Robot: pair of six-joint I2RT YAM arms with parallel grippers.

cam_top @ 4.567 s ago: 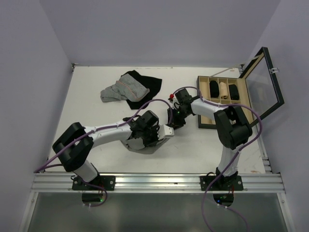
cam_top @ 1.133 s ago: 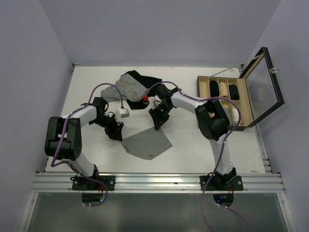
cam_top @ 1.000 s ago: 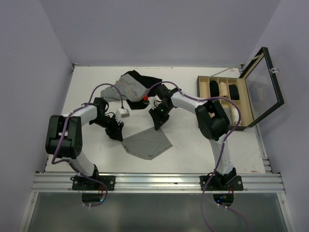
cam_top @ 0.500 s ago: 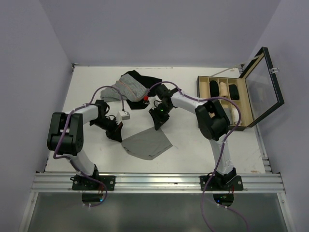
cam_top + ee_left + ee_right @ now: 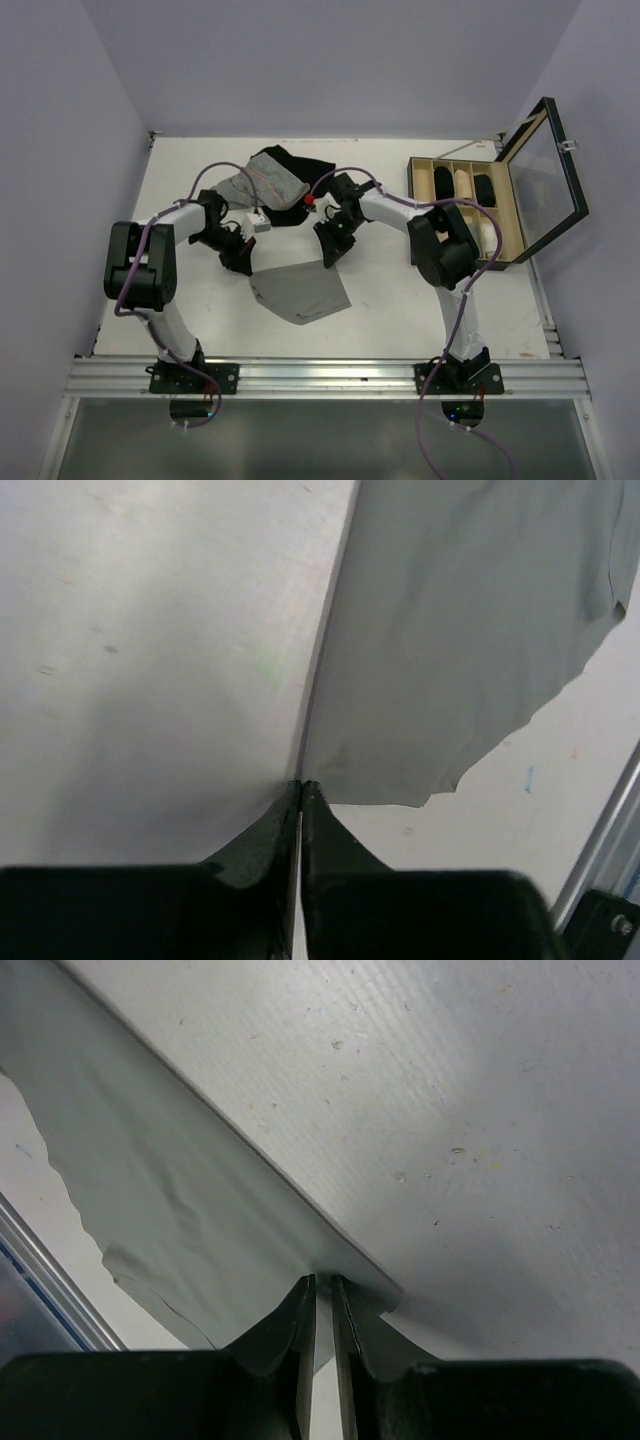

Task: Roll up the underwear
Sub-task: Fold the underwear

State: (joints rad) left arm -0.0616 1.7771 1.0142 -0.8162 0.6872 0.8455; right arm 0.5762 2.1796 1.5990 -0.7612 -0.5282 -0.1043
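The underwear (image 5: 300, 291) lies spread flat on the surface (image 5: 420, 310) between our two arms, nearer us than the heap of other garments (image 5: 275, 182). Our left pincer (image 5: 301, 786) is closed tight on its far left corner. Our right pincer (image 5: 323, 1282) is nipped down to a slit over the far right corner. We judge the cloth light, thin and limp, apt to slip or bunch, so these two corners of the far hem look the right hold for rolling.

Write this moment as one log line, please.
left hand: pinching underwear corner | right hand: pinching other corner | underwear: flat on table
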